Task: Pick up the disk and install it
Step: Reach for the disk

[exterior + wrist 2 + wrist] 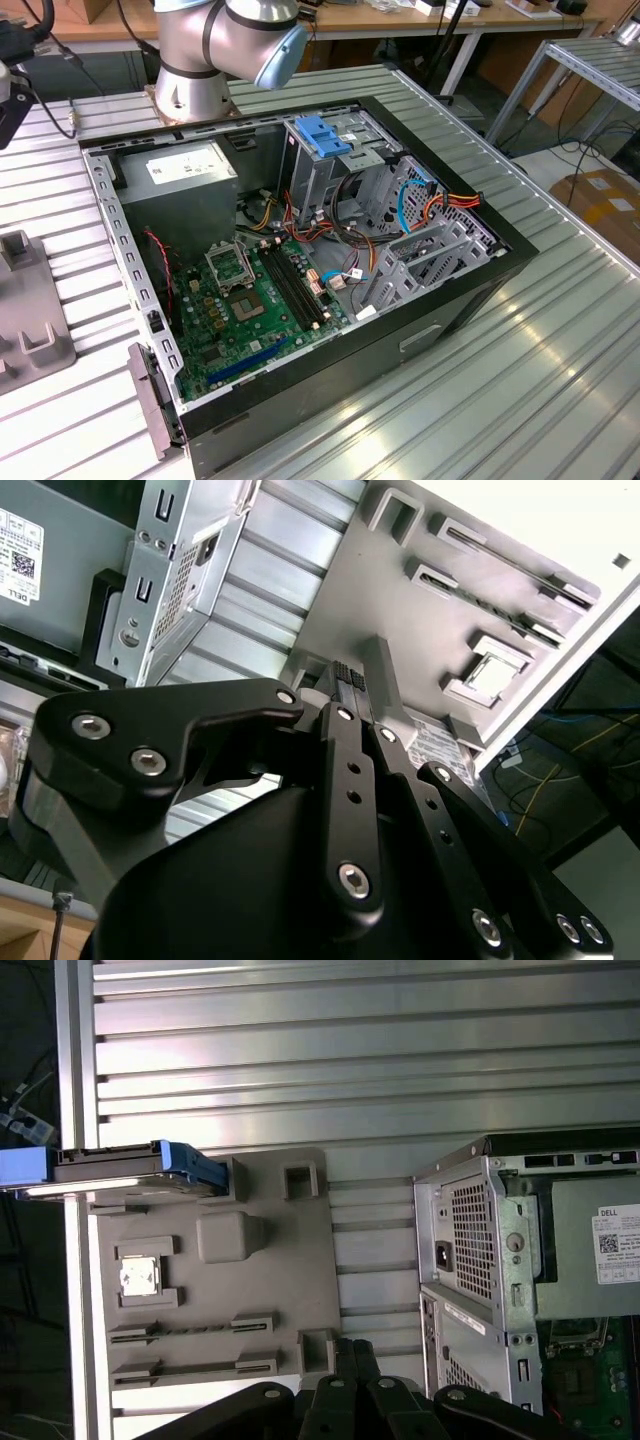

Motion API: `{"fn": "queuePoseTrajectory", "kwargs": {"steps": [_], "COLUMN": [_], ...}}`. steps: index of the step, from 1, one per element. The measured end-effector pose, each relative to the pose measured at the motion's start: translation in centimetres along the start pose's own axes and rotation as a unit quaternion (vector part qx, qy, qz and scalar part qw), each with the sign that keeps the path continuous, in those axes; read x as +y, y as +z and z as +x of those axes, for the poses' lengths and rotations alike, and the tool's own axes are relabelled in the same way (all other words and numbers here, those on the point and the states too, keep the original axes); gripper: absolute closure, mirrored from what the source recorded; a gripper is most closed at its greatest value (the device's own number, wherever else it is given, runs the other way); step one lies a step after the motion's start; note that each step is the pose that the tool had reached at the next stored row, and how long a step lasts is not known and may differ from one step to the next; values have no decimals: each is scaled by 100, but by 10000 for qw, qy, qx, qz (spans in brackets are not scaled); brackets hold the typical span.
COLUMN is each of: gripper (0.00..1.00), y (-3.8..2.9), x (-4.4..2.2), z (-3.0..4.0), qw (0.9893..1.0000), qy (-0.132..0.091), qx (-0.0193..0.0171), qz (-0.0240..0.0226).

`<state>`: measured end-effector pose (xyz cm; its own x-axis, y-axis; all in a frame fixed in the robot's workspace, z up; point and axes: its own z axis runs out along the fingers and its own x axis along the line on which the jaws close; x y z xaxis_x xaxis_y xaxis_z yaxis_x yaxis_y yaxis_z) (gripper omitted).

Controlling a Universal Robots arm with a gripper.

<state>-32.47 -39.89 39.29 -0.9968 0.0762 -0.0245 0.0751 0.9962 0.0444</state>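
Note:
The disk (110, 1168), grey metal between bright blue rails, stands on its edge in a slot at one end of the grey fixture tray (270, 1260). In the first wrist view my gripper (350, 1348) (352, 672) appears at the tray's opposite end, well apart from the disk. Its two black fingers are pressed together with nothing between them. The open computer case (300, 260) lies on the table beside the tray, and one corner of the case (520, 1260) sits close to the gripper.
The tray (30, 320) lies at the exterior view's left and also holds a processor chip (138, 1278) and memory sticks (190, 1325). Inside the case, a blue bracket (325, 135) tops the drive bay amid loose cables. A ribbed aluminium table (560, 350) surrounds everything.

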Motion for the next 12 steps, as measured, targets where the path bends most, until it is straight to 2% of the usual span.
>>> {"fn": "queuePoseTrajectory", "kwargs": {"steps": [9,12], "gripper": [90,90], "y": [-1,-2], "x": [-1,-4], "z": [19,48], "qw": [10000,10000], "qy": [0,0], "qx": [0,0], "qz": [0,0]}}
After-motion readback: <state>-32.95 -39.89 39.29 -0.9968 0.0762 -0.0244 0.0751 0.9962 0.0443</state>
